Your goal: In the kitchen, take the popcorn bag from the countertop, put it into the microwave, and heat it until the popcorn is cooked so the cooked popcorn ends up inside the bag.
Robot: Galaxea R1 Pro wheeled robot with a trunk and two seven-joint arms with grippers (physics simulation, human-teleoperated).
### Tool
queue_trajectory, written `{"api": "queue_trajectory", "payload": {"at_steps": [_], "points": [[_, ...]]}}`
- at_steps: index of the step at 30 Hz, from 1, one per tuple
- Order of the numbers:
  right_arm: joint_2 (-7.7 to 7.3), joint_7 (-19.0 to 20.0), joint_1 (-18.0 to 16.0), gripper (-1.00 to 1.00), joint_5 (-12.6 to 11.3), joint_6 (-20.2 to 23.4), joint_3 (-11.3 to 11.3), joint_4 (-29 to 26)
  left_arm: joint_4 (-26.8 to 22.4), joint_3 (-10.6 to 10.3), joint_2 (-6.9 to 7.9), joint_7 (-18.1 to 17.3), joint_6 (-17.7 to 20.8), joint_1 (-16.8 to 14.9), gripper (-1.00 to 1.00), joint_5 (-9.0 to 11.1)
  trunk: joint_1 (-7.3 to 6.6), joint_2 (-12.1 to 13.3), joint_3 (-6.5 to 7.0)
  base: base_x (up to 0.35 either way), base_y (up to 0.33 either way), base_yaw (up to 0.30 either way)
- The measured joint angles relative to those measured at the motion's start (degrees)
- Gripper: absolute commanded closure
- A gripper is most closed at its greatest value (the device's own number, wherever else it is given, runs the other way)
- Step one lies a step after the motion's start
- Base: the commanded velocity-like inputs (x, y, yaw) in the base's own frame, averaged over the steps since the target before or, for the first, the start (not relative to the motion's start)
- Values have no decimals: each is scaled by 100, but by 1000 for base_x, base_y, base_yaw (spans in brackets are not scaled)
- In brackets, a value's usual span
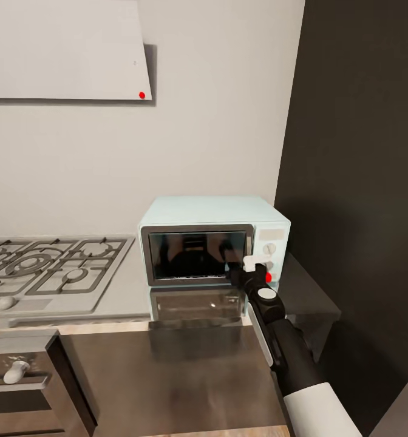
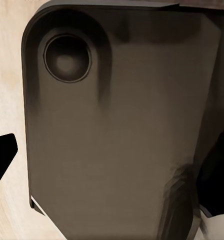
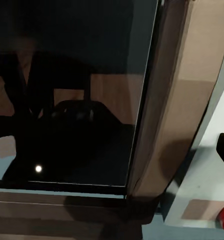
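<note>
- Head view: microwave (image 1: 213, 240) center frame on countertop (image 1: 128, 297), long axis left-right, door shut, facing camera.
- Right gripper (image 1: 248, 273) at door's right edge; finger spread can't tell.

You face a pale grey wall (image 1: 216, 121) with a dark panel (image 1: 356, 152) at your right. A steel gas hob (image 1: 46, 267) sits to your left, under a light range hood (image 1: 64, 48).

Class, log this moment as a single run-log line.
phase: at microwave | door: shut | right gripper: at door's right edge by control panel, state unclear | popcorn bag: unseen | hob: left of microwave
</note>
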Motion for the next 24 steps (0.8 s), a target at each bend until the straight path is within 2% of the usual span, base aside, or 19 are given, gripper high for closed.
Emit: {"api": "queue_trajectory", "payload": {"at_steps": [7, 17, 24], "points": [[0, -13, -26, -100, -103, 72, 8, -23, -21, 25, -7, 24, -13, 2, -100, 14, -2, -2, -1, 0, 0, 0], [-2, -8, 3, -100, -183, -59, -20, -69, -21, 24, -7, 16, -13, 2, -100, 17, -1, 1, -2, 0, 0, 0], [-55, 18, 47, -100, -375, -284, -19, -85, -21, 24, -7, 16, -14, 1, -100, 17, -1, 1, -2, 0, 0, 0]]}}
